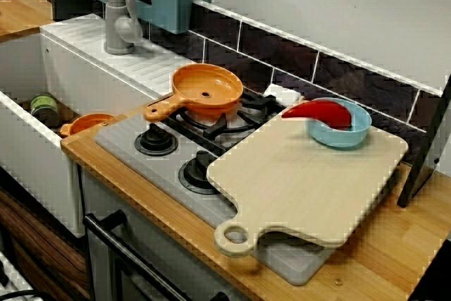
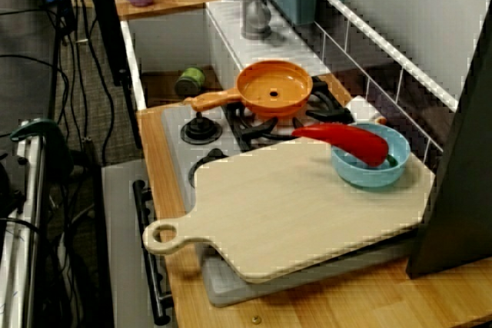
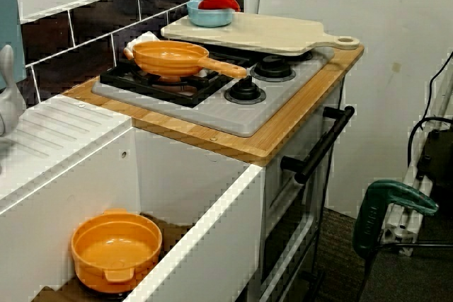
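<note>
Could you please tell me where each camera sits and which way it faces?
Front view: high before the counter, facing the tiled wall over board and pan; part of the dark gripper shown at top left.
Board-end view: high, looking along the counter toward the sink; no tool, only an unclear dark shape at right.
Sink-end view: low beside the sink, looking back over the stove; no tool.
All share pan, board, bowl, pepper.

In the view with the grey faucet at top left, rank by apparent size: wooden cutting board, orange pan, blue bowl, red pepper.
1. Pale wooden cutting board.
2. Orange round frying pan.
3. Light blue round bowl and curved red pepper: similar span, so I leave them unranked.
</note>
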`<action>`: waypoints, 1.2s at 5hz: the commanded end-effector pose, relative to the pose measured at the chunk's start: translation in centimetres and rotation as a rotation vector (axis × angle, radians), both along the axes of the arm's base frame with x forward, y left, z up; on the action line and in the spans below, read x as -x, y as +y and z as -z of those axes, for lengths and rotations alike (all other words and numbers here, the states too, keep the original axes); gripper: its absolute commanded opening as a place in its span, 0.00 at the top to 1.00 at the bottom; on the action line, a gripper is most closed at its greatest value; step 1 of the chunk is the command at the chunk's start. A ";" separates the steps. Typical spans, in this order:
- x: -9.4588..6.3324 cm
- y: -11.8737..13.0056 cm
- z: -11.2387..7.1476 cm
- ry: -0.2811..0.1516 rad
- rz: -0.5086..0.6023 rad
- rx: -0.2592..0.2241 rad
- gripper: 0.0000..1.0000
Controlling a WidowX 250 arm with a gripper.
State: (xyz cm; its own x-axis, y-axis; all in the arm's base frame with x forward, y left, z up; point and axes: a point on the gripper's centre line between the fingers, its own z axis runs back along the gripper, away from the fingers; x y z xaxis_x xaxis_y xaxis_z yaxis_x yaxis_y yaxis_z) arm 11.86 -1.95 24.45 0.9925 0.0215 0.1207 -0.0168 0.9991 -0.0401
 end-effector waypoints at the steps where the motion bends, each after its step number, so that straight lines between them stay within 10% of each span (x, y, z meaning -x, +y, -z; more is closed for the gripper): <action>1: 0.0 0.0 0.0 0.000 0.000 0.000 0.00; 4: -2.7 -2.1 0.5 -0.107 0.054 -0.083 0.00; 6: -10.0 -4.0 1.5 -0.175 0.106 -0.134 0.00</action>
State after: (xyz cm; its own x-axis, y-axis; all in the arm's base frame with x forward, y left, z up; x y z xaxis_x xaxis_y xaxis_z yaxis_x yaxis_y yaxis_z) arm 21.67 -5.92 21.80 0.9619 -0.1164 0.2474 0.0922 0.9899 0.1072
